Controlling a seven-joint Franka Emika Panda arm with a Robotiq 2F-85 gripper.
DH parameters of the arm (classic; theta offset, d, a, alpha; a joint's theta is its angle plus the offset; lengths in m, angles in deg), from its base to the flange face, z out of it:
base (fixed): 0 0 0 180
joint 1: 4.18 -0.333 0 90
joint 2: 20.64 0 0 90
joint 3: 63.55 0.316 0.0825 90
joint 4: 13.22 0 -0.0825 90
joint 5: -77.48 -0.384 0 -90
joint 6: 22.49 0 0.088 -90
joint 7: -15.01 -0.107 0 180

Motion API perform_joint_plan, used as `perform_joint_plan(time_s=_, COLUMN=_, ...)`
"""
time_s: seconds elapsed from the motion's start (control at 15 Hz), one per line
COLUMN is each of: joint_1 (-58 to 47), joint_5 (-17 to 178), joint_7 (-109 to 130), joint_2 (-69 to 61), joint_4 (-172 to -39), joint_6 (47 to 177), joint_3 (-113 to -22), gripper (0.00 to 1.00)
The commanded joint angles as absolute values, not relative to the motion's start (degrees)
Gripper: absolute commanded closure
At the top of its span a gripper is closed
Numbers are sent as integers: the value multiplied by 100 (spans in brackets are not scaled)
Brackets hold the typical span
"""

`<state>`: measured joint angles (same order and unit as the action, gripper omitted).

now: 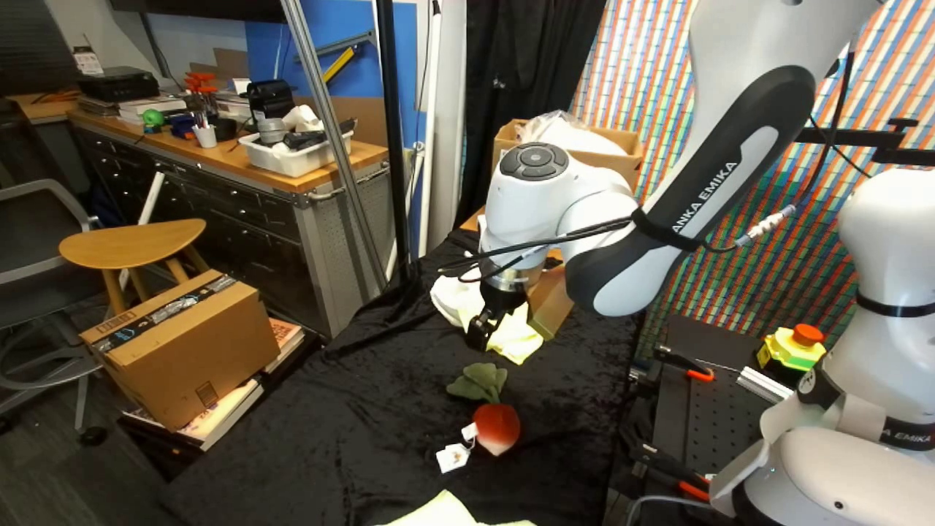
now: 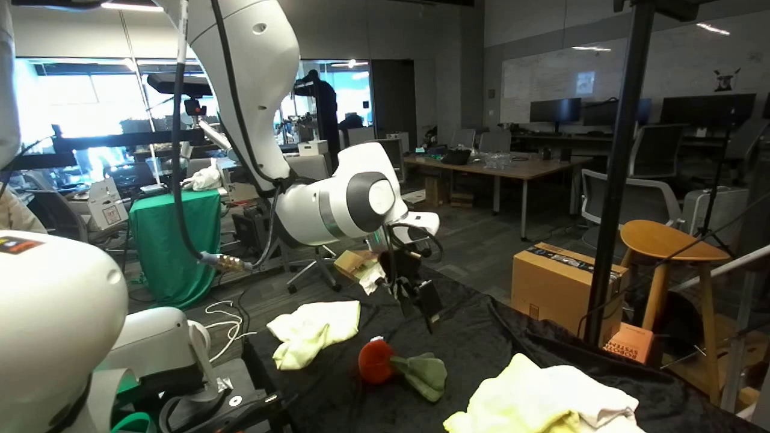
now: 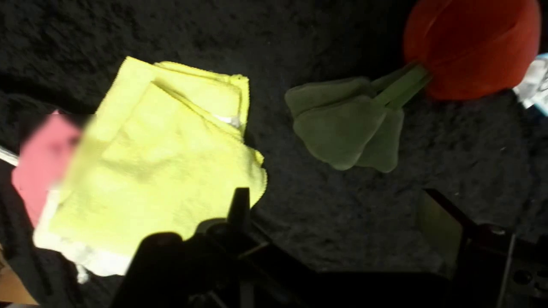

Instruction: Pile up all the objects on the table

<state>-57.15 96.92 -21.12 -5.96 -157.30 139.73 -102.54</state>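
We're using the red plush radish (image 3: 471, 51) as landmark: it lies on its side on the black-topped table (image 1: 329, 446), green leaves (image 3: 342, 124) toward the piled yellow cloth (image 3: 162, 162).

Gripper (image 3: 336, 199): fingers (image 3: 441, 226) spread wide, the table's black top showing between them. It hangs above the table near the radish's leaves. In the wrist view 1 finger overlaps the edge of the piled yellow cloth; we can't tell if it touches.

That cloth is folded, off the radish's leaf end, strip of table between. We see the white cloth (image 3: 98, 259) along its edge on the side away from the radish, and the pink cloth (image 3: 43, 167) too. Pink/yellow border is blurred, so we can't say which lies over which.

2nd yellow cloth (image 2: 325, 319) is off the radish's opposite end, apart from it; in an exterior view the frame crops it. 2 white tags (image 1: 452, 458) sit just beside the radish.

In an exterior view we have a cardboard box (image 1: 553, 301) past the radish, just beside the piled yellow cloth. In both exterior views a taped carton (image 1: 197, 358) and a wooden stool (image 1: 135, 245) stand well apart from the radish, off the table.
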Motion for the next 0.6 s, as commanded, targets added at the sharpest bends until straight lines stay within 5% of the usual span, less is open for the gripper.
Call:
perform_joint_plan(time_s=0.0, joint_1=-4564, joint_5=9290, joint_7=-868, joint_2=-819, joint_4=-15630, joint_6=13702, joint_3=-8840, gripper=0)
perform_joint_plan(time_s=0.53, joint_1=-2640, joint_5=8993, joint_7=-87, joint_2=485, joint_4=-14318, joint_6=12911, joint_3=-6736, gripper=0)
